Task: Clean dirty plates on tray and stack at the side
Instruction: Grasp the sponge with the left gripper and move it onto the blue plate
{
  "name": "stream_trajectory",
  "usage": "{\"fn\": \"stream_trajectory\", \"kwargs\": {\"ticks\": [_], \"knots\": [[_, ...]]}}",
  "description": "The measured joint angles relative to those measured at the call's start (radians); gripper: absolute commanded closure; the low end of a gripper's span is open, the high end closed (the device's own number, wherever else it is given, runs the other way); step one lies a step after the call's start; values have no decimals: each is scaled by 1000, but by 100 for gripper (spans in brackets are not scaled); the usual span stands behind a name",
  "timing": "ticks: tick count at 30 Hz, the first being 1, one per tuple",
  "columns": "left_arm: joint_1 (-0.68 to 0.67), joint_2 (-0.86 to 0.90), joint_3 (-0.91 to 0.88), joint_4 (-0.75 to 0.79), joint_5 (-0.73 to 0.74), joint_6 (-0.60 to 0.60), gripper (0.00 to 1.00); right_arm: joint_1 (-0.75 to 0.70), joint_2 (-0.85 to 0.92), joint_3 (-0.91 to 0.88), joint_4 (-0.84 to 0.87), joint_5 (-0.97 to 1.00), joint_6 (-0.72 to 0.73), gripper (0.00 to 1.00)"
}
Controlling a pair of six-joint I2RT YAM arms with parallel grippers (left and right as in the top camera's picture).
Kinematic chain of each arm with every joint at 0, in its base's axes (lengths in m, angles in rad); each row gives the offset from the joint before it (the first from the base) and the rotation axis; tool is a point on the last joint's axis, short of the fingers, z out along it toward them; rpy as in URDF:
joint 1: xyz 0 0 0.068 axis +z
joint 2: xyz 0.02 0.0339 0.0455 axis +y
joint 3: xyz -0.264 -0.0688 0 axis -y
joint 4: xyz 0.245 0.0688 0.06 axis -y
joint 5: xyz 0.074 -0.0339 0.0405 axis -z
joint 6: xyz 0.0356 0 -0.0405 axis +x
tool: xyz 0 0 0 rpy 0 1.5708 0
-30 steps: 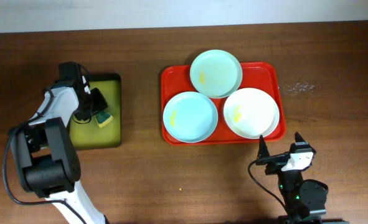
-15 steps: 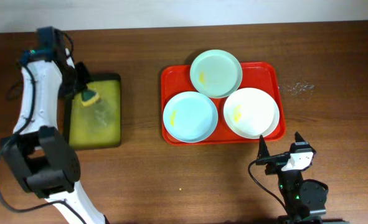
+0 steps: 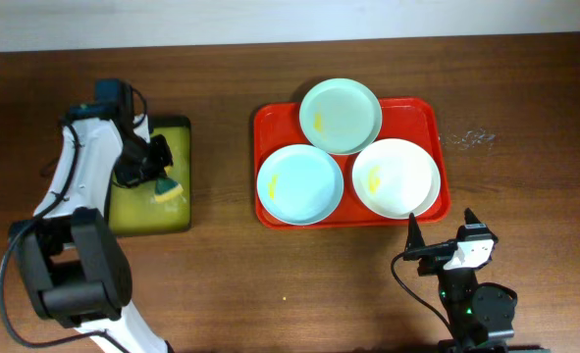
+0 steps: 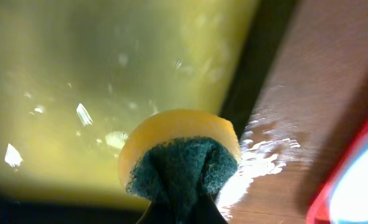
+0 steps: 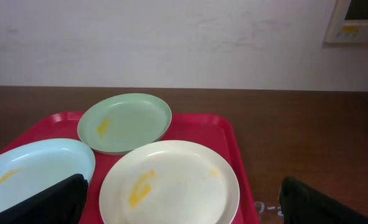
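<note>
Three plates lie on the red tray (image 3: 429, 113): a green plate (image 3: 341, 115) at the back, a pale blue plate (image 3: 300, 183) front left and a white plate (image 3: 396, 176) front right, each with a yellow smear. My left gripper (image 3: 159, 176) is shut on a yellow and green sponge (image 4: 180, 158) and holds it over the right part of the dark green tray (image 3: 152, 211). My right gripper (image 3: 443, 247) is open and empty, just in front of the red tray. The right wrist view shows the white plate (image 5: 171, 183), the green plate (image 5: 125, 121) and the blue plate (image 5: 28, 171).
The dark green tray (image 4: 78, 81) holds yellowish liquid. Wet streaks lie on the brown table (image 4: 277, 149) beside it. A pale scuff marks the table (image 3: 471, 138) to the right of the red tray. A white wall (image 5: 171, 37) stands behind the table.
My left gripper lifted the sponge from the green tray toward the back left, then came back down to the right over the tray. The right arm and the plates have not moved.
</note>
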Motion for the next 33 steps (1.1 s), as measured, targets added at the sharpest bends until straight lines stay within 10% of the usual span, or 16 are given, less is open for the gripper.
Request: {"fn": "stream_trajectory", "kwargs": {"ticks": [5, 14, 17, 23, 26, 28, 31, 33], "knots": [[-159, -233, 179, -79, 84, 0, 100, 0, 1, 0, 0, 0, 0, 1], [-666, 66, -139, 470, 47, -134, 100, 0, 2, 0, 0, 0, 0, 1], [-695, 144, -139, 525, -48, -193, 57, 0, 2, 0, 0, 0, 0, 1], [-669, 132, 71, 302, -41, -180, 20, 0, 3, -2, 128, -13, 17, 1], [-557, -2, 176, 158, -39, -171, 1, 0, 9, 26, 553, -134, 177, 1], [-479, -73, 187, 95, -56, -171, 1, 0, 31, 198, 316, -137, 222, 1], [-388, -77, 188, 20, -84, -166, 1, 0, 519, 922, -594, -130, 210, 1], [-374, -76, 186, 1, -88, -166, 0, 1, 900, 1323, -806, -254, 209, 59]]}}
